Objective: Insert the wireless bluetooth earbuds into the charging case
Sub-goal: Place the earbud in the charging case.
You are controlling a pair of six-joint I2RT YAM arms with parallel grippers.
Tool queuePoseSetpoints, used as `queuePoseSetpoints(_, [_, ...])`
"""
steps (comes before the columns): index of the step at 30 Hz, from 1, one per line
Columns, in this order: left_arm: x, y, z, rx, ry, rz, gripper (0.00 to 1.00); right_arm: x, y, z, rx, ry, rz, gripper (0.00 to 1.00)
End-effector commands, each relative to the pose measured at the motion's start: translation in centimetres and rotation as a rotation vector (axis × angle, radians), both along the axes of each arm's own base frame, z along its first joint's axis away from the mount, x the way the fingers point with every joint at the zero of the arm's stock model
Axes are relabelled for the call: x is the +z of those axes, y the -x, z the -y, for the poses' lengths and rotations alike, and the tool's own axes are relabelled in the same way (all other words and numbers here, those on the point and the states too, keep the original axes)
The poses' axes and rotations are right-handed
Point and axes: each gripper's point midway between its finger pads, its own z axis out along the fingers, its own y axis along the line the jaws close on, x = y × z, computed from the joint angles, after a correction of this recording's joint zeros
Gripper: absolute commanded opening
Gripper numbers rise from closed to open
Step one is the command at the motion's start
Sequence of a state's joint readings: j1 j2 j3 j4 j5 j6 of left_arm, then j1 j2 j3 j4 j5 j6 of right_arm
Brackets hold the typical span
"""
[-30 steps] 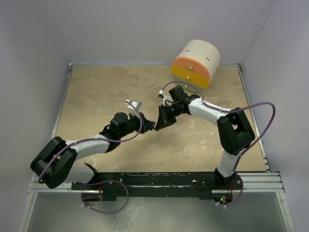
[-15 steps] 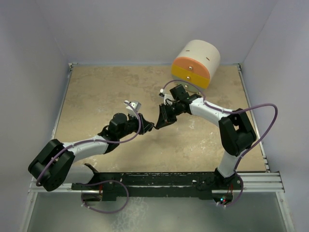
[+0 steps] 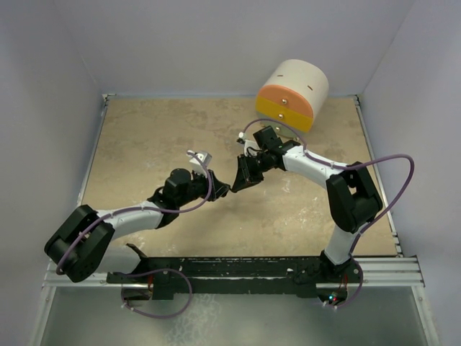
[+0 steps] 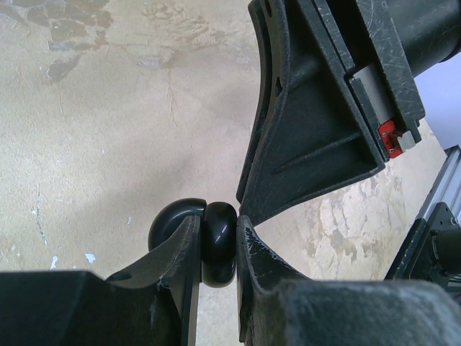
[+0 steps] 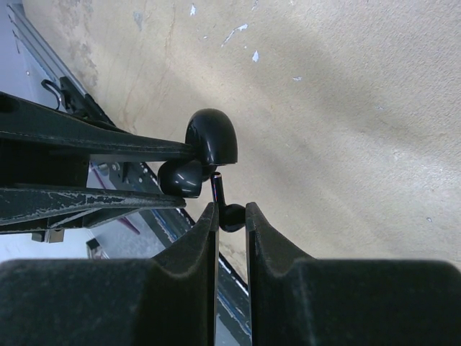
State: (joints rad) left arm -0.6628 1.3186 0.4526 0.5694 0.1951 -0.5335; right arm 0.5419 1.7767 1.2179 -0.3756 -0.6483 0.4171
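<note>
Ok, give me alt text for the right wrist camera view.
The right gripper pinches a black earbud, stem pointing up at a black case held by the left gripper, over a tan table.

No legible txt, labels, brand marks, nos. or signs can be made out in top or wrist cam views.

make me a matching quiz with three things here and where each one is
Things:
1. charging case
2. black earbud
3. cream and orange drum

Places:
A. at the far edge of the table
B. clamped in the left gripper
C. pinched in the right gripper

Pairs: 1-B, 2-C, 3-A
</note>
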Motion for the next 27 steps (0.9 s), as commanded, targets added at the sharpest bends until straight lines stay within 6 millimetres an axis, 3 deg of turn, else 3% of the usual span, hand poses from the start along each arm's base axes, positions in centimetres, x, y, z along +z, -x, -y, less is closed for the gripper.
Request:
queuePoseSetpoints(1, [2.7, -0.9, 1.2, -0.024, 0.047, 0.076, 0.00, 1.5, -0.2, -0.2, 0.024, -0.049, 0.048, 0.00])
queuePoseSetpoints(27, [3.8, -0.9, 2.4, -0.059, 0.078, 0.090, 0.00, 0.8, 0.1, -0.3, 0.028, -0.051, 0.033, 0.00])
